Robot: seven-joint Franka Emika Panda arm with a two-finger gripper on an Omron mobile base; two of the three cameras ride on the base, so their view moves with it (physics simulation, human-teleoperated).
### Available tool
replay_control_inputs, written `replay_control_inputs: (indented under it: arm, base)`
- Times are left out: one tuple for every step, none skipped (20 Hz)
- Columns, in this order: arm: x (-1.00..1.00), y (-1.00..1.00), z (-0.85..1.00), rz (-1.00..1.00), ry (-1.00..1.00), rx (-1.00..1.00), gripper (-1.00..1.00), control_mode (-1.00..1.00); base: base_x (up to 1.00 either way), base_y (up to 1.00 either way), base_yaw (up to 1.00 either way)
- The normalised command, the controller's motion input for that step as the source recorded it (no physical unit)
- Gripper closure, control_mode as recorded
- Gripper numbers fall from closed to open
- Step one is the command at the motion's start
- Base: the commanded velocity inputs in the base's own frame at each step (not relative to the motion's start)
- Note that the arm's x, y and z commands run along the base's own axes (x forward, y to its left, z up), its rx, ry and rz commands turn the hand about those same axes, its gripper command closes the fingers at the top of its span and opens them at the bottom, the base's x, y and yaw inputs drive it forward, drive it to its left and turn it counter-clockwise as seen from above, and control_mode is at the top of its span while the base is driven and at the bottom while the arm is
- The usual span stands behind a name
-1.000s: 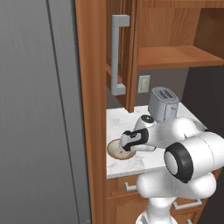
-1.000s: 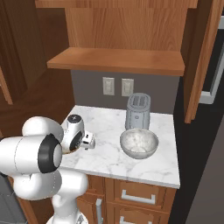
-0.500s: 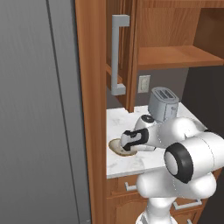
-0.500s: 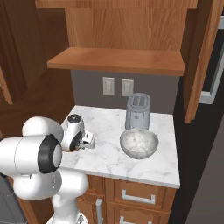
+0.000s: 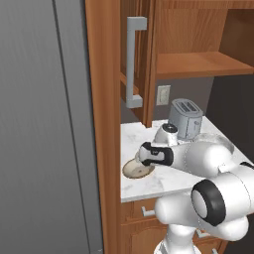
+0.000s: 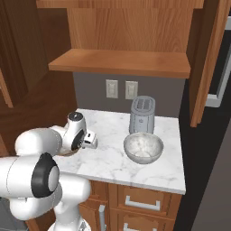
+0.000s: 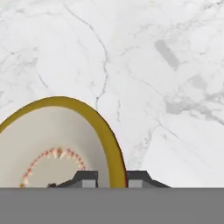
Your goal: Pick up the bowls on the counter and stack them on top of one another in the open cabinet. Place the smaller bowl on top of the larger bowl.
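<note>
We are at the first pick, our end effector (image 7: 112, 178) nearly shut with its 2 fingers astride the rim of the smaller bowl (image 7: 52, 144) near the table's (image 6: 117, 158) left edge, which next needs lifting toward the open cabinet (image 6: 119, 63).

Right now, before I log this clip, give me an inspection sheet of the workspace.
Surface: white marble counter, unbroken.
Job's things: small bowl at the counter's left edge; larger bowl in front of the toaster; open cabinet shelf bare.
Clutter: grey toaster at the back wall.
Grippers: gripper straddles the small bowl's rim, one of the fingers inside, one outside, closed on it.
Cables: nothing seen.
Surroundings: wall outlets, tall grey panel.
</note>
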Motion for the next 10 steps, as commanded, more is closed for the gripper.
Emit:
replay_control_inputs:
  arm:
    - [0.0,0.0,0.74,-0.06,0.0,0.01,1.0,-1.0]
    - [-0.02,-0.04,0.72,-0.07,0.0,0.0,1.0,-1.0]
    - [-0.05,-0.08,0.73,-0.07,0.0,0.01,1.0,-1.0]
    - [-0.09,-0.12,0.69,-0.08,0.0,0.0,1.0,-1.0]
    - [-0.11,-0.15,0.65,-0.08,0.0,0.0,1.0,-1.0]
    - [-0.1,-0.17,0.69,-0.09,0.0,0.0,1.0,-1.0]
    - [-0.09,-0.17,0.72,-0.09,0.0,0.0,1.0,-1.0]
    - [-0.12,-0.2,0.74,-0.09,0.0,0.0,1.0,-1.0]
    - [-0.12,-0.21,0.65,-0.09,0.0,0.0,1.0,-1.0]
    - [-0.14,-0.28,0.57,-0.1,0.0,0.0,1.0,-1.0]
  base:
    - [0.0,0.0,0.0]
    - [0.0,0.0,0.0]
    - [0.0,0.0,0.0]
    - [0.0,0.0,0.0]
    - [0.0,0.0,0.0]
    - [0.0,0.0,0.0]
    - [0.0,0.0,0.0]
    - [0.0,0.0,0.0]
    - [0.0,0.0,0.0]
    - [0.0,0.0,0.0]
